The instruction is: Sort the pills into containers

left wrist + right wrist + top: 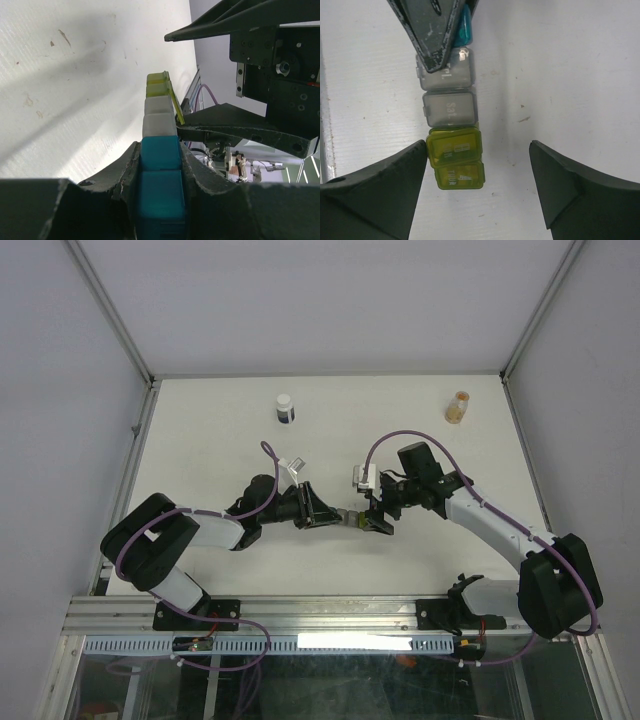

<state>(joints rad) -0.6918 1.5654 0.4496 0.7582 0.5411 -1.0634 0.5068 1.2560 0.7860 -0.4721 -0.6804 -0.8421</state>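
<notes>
Out toward the middle of the table, the two grippers meet nose to nose low over the table (200,440). The left gripper (160,152) is pinched on the blue-teal end of the containers (451,112). In the overhead view the strip's long axis runs straight out from it toward 3 o'clock, into the right gripper (477,150). That one stands spread wide, holding nothing. From its wrist camera the strip lies along the 12-to-6 line, its yellow-green end off-centre, just beside the finger at 9 o'clock, with a wide gap to the other. I'd say the right arm is placed to work those lids. I see no loose pills. Farther back, a small vial (458,407) with orange contents stands at 1 o'clock and a white-capped bottle (285,408) at 11.
</notes>
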